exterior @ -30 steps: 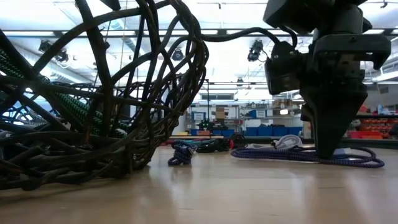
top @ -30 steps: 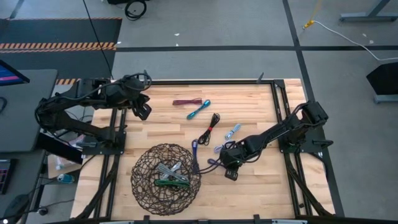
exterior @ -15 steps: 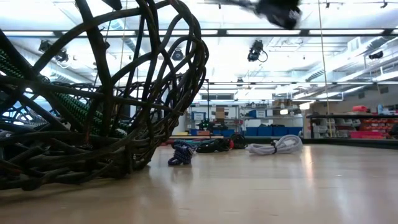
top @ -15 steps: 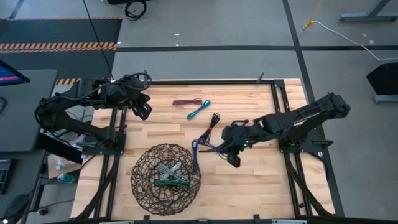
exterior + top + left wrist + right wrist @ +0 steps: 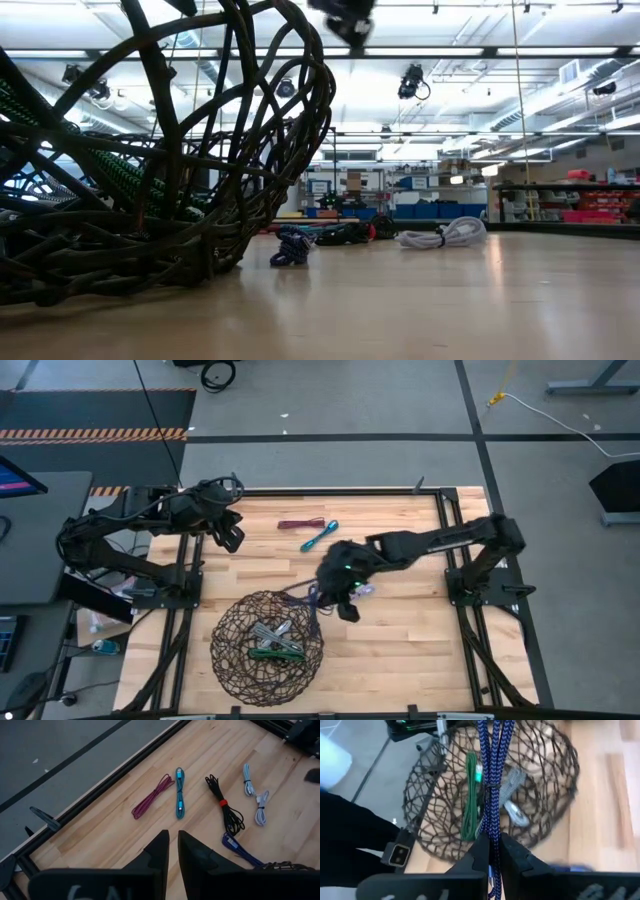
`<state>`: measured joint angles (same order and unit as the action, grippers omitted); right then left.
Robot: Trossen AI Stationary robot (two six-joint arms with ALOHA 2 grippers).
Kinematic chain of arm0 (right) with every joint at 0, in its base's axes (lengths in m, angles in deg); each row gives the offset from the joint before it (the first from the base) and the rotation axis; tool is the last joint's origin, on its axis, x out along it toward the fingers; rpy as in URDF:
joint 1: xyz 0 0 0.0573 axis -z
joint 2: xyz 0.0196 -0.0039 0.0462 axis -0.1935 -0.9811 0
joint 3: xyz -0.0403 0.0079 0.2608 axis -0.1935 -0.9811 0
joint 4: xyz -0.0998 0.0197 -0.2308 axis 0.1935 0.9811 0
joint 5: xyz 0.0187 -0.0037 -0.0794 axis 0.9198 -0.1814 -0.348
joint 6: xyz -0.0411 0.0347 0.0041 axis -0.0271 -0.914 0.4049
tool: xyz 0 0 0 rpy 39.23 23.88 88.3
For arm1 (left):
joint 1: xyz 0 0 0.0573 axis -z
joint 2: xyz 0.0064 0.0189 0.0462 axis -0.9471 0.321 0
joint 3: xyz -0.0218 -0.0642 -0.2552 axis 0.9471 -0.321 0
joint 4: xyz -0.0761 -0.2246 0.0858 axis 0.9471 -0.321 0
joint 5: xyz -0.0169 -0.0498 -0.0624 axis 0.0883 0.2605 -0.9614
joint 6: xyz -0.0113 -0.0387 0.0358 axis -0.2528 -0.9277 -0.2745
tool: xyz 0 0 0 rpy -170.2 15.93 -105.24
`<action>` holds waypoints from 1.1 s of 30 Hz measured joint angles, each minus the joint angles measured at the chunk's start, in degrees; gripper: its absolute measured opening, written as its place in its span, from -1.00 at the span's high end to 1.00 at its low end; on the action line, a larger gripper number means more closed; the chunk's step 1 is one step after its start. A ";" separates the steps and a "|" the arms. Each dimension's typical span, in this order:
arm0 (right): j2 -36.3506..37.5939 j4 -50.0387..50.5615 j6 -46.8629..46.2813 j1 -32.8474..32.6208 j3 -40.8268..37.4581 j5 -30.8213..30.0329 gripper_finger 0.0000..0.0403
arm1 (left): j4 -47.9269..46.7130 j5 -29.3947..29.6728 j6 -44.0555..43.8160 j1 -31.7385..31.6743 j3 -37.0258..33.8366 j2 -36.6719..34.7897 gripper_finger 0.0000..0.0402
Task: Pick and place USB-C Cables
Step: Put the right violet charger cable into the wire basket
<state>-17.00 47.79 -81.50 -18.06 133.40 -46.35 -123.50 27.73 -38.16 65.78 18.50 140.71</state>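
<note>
My right gripper [image 5: 344, 600] [image 5: 491, 840] hangs above the table by the right rim of the round wire-mesh basket [image 5: 266, 648] and is shut on a blue-purple braided cable bundle [image 5: 492, 770]. A green cable [image 5: 469, 795] and a grey one [image 5: 512, 795] lie inside the basket. On the table lie a maroon cable [image 5: 152, 796], a teal one [image 5: 179, 799], a black one [image 5: 225, 807], two light ones [image 5: 260, 806] and another purple one [image 5: 240, 847]. My left gripper [image 5: 230, 538] [image 5: 172, 847] waits slightly open at the far left. My right gripper pinches the blue-purple bundle between its two fingers at a stretch of the doubled strands [image 5: 493, 827]. The bundle runs on past the fingertips, along the fingers, and its free end [image 5: 298, 594] reaches out over the basket's rim. It is lifted clear of the table.
The basket [image 5: 150, 150] fills the near left of the table. In the low view the purple [image 5: 292, 245], black [image 5: 345, 233] and pale [image 5: 445, 233] cables lie farther back. Bare wood stretches to the basket's right [image 5: 420, 650]. A dark frame edges the table [image 5: 100, 787].
My right gripper has risen from the table with the blue-purple cable and travelled toward the table's left, up to the basket's rim. The cable, which lay flat on the wood, is now lifted clear and sticks out over the basket.
</note>
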 joint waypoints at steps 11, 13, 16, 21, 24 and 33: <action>-13.31 -0.31 7.49 0.58 12.37 10.43 0.89 | -0.05 -0.02 0.04 0.00 0.00 0.02 0.77; -15.15 -0.51 8.04 0.68 13.28 12.29 0.89 | -0.06 -0.02 0.04 0.00 0.00 0.02 0.77; -17.35 -0.85 8.46 0.91 13.82 14.11 0.89 | -0.08 -0.02 0.04 0.00 0.00 0.02 0.77; -19.16 -2.77 8.58 1.65 14.06 17.28 0.89 | -0.08 -0.02 0.03 0.00 0.00 0.02 0.77; -19.63 -2.47 8.97 2.15 14.04 17.78 0.89 | -0.08 -0.02 0.03 0.00 0.00 0.02 0.77; -20.67 -2.60 9.51 2.48 14.06 20.94 0.89 | -0.08 -0.02 0.00 0.00 0.00 0.02 0.77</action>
<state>-37.66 45.19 -71.99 -15.58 147.47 -25.41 -123.57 27.71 -38.16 65.78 18.50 140.73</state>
